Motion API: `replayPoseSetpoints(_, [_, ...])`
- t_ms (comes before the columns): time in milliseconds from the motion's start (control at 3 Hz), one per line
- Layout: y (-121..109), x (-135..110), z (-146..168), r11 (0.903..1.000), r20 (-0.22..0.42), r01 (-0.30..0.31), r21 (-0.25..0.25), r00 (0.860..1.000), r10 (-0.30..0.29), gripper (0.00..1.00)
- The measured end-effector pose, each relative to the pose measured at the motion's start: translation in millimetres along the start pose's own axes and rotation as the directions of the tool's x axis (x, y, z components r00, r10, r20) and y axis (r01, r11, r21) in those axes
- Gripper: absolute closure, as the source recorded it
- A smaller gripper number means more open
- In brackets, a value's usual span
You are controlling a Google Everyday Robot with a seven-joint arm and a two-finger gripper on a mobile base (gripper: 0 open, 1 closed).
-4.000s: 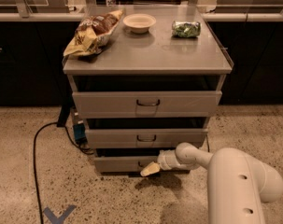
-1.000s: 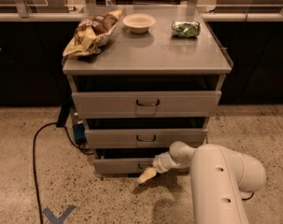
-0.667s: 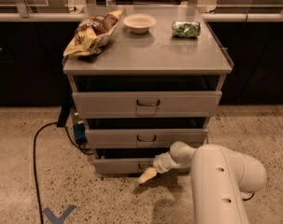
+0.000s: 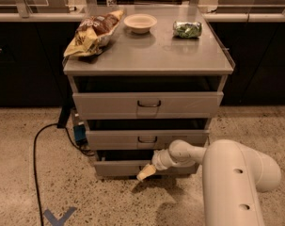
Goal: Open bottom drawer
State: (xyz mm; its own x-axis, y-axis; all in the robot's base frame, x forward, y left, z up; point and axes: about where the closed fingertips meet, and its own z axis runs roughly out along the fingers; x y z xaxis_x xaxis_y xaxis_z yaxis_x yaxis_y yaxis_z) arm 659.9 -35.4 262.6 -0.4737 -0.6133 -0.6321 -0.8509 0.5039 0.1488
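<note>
The bottom drawer [image 4: 118, 167] is the slimmest grey front, lowest on the grey metal cabinet [image 4: 146, 60], near the floor. It stands a little out from the cabinet, with a dark gap above it. My gripper [image 4: 146, 173] is at the middle of this drawer front, where the handle sits; the handle itself is hidden behind it. My white arm [image 4: 231, 178] reaches in from the lower right. The mid-sized drawer [image 4: 146, 139] and the tallest drawer [image 4: 148, 104] are above, each with a dark loop handle.
On the cabinet top lie a chip bag [image 4: 92, 32], a white bowl [image 4: 140, 22] and a green can [image 4: 187, 29]. A black cable [image 4: 36, 149] runs across the speckled floor at the left. Dark counters stand behind.
The gripper has stayed at the bottom drawer front over the last second; since four seconds ago it has dropped slightly and shifted left, and the arm has swung closer to the camera.
</note>
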Motion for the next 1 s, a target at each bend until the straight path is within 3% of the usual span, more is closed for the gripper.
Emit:
replayPoseSetpoints(333, [-2, -4, 3, 0.9997, -0.009, 0.020, 0.015, 1.000, -0.020, 0.00])
replayPoseSetpoints(1000, [-13, 28, 42, 0.9979, -0.097, -0.048, -0.042, 0.994, 0.044, 0.00])
